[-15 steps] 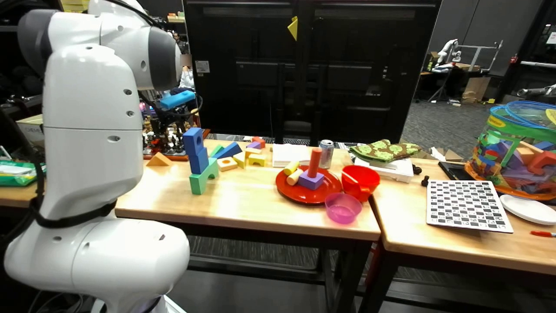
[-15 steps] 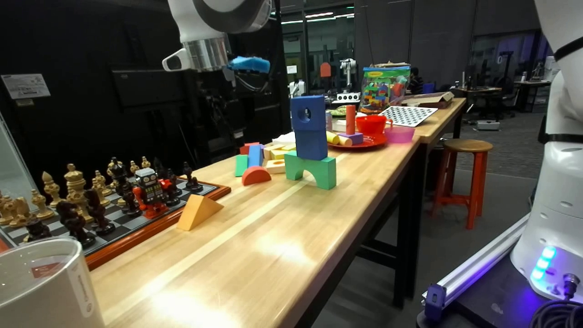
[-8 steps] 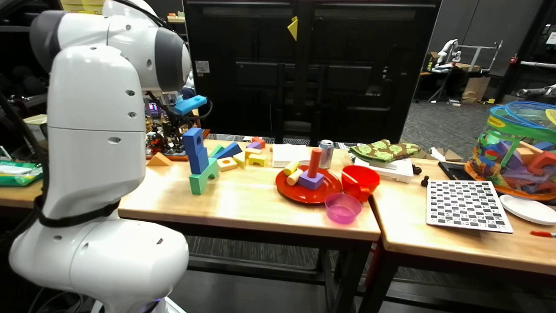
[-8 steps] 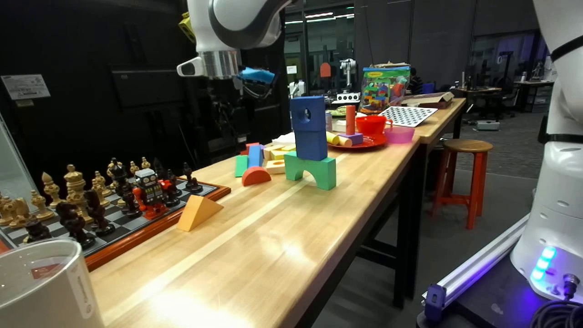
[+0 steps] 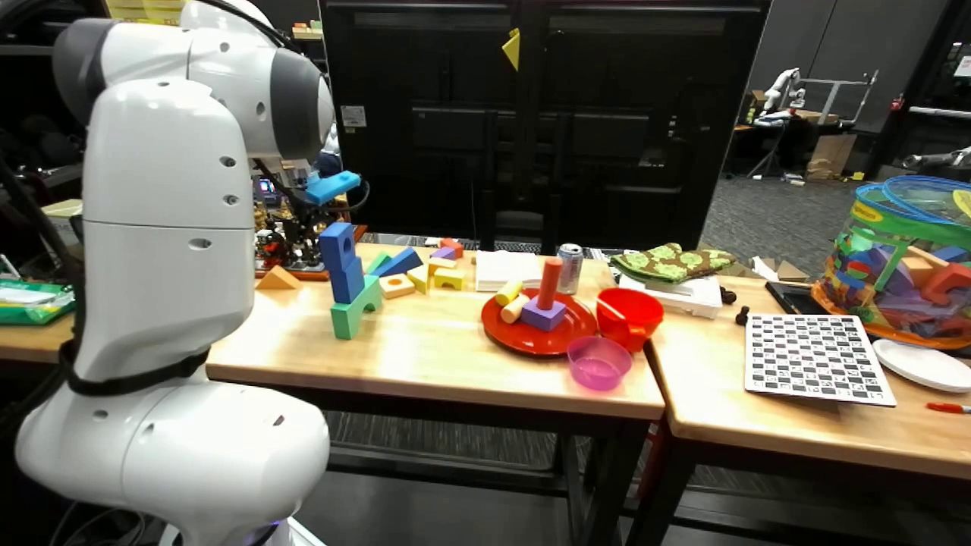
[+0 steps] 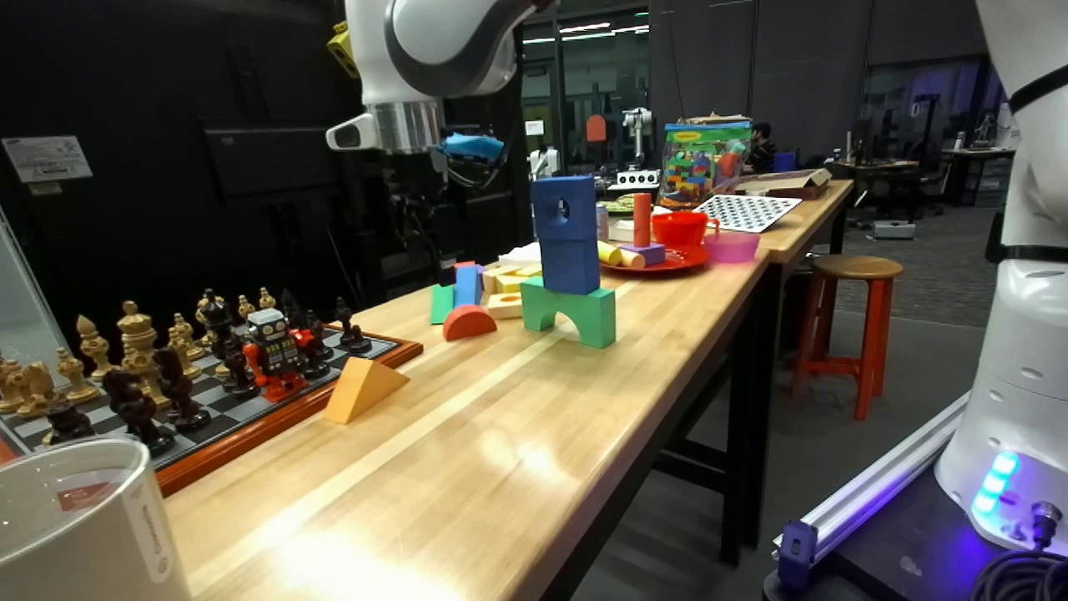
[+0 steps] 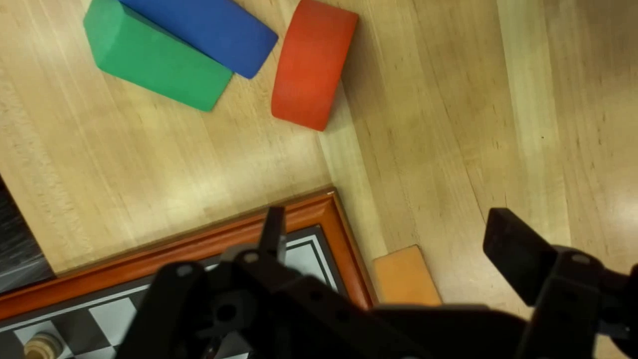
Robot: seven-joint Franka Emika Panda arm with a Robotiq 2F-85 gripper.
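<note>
Orange triangular block (image 7: 406, 275) — plain, slope-sided — beside the chessboard (image 7: 327, 207), the end effector (image 7: 386, 219) spread wide above the table (image 7: 423, 124).

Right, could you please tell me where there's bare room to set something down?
Free: between green arch and red plate; also from orange wedge to the table edge facing the robot's base. Crowded: the chessboard, the loose blocks beyond the arch, and around red cup and pink bowl.

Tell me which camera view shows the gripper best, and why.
The wrist view: the gripper is close up there, its fingers plainly apart, with the orange block partly visible through the gap, not held. In both exterior views the gripper is small and dark against dark or cluttered surroundings, so its opening is hard to make out.
</note>
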